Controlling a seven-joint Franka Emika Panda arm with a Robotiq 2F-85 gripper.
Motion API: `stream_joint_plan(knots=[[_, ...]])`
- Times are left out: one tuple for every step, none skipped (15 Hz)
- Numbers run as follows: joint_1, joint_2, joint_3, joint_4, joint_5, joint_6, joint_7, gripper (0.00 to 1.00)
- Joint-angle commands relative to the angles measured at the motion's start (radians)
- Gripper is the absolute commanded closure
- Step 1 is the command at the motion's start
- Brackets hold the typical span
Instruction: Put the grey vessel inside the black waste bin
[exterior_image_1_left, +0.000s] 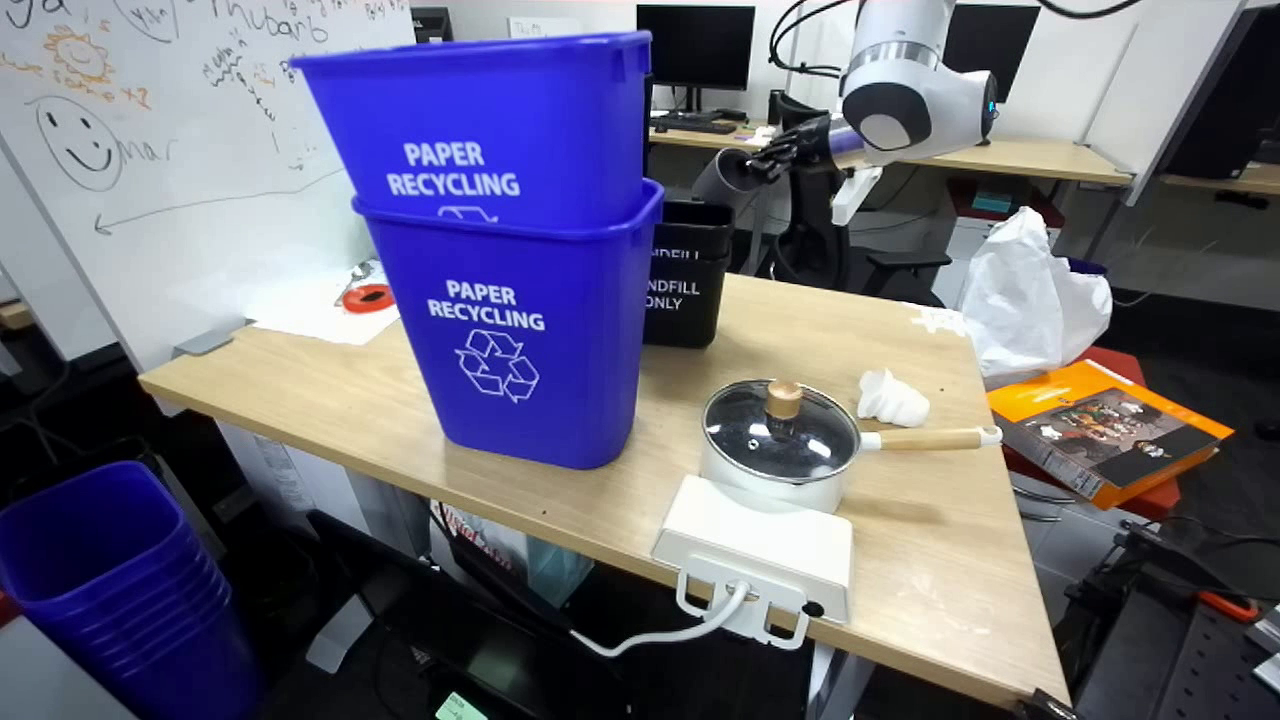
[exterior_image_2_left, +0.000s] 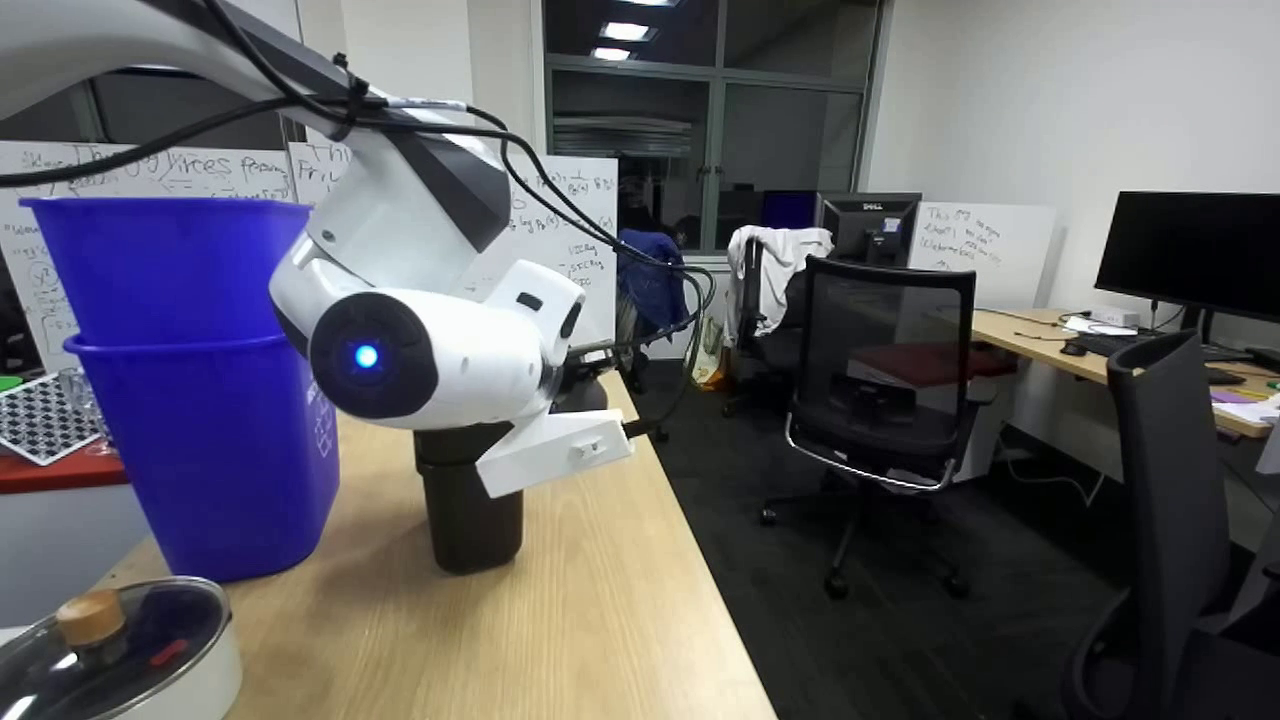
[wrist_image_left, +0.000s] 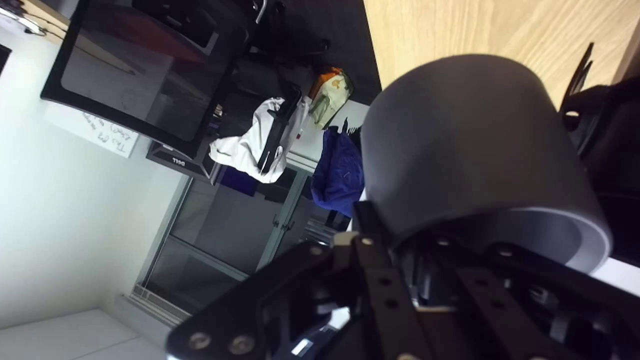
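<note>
The grey vessel (exterior_image_1_left: 722, 178) is a dark cylinder, held tilted in the air by my gripper (exterior_image_1_left: 766, 156). In the wrist view the vessel (wrist_image_left: 470, 135) fills the right middle, its open rim facing back towards the gripper. My gripper (wrist_image_left: 402, 237) is shut on its wall, one finger outside and the other hidden at the rim. The black waste bin (exterior_image_1_left: 690, 285) with white lettering stands on the table, partly behind the blue bins; another black rim shows nested in it. The vessel is near the bin's top, beside its rim. The black bin (exterior_image_2_left: 470, 515) shows under the arm in an exterior view.
Two stacked blue recycling bins (exterior_image_1_left: 530, 330) stand close beside the black bin. A lidded pan (exterior_image_1_left: 780, 450), a white box with a cable (exterior_image_1_left: 755, 540) and a crumpled white item (exterior_image_1_left: 892, 398) are on the table. An office chair (exterior_image_2_left: 880, 370) stands beyond the table edge.
</note>
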Motion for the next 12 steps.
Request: stream_joint_plan(knots=[[0.023,0.006,-0.057,-0.023,0.07,-0.13,-0.015,0.96],[0.027,0.01,-0.071,-0.027,0.083,-0.164,-0.014,0.96],[0.03,0.011,-0.081,-0.033,0.095,-0.195,-0.014,0.96],[0.027,0.006,-0.082,-0.044,0.103,-0.227,-0.014,0.96],[0.029,0.008,-0.089,-0.05,0.111,-0.257,-0.014,0.96],[0.027,0.008,-0.091,-0.059,0.12,-0.291,-0.014,0.96],[0.023,0.007,-0.09,-0.069,0.128,-0.331,-0.013,0.96],[0.024,0.011,-0.098,-0.074,0.138,-0.375,-0.012,0.96],[0.022,0.013,-0.101,-0.081,0.146,-0.413,-0.012,0.96],[0.022,0.017,-0.107,-0.087,0.157,-0.46,-0.012,0.96],[0.018,0.018,-0.106,-0.095,0.165,-0.5,-0.012,0.96],[0.013,0.02,-0.104,-0.103,0.169,-0.537,-0.012,0.96]])
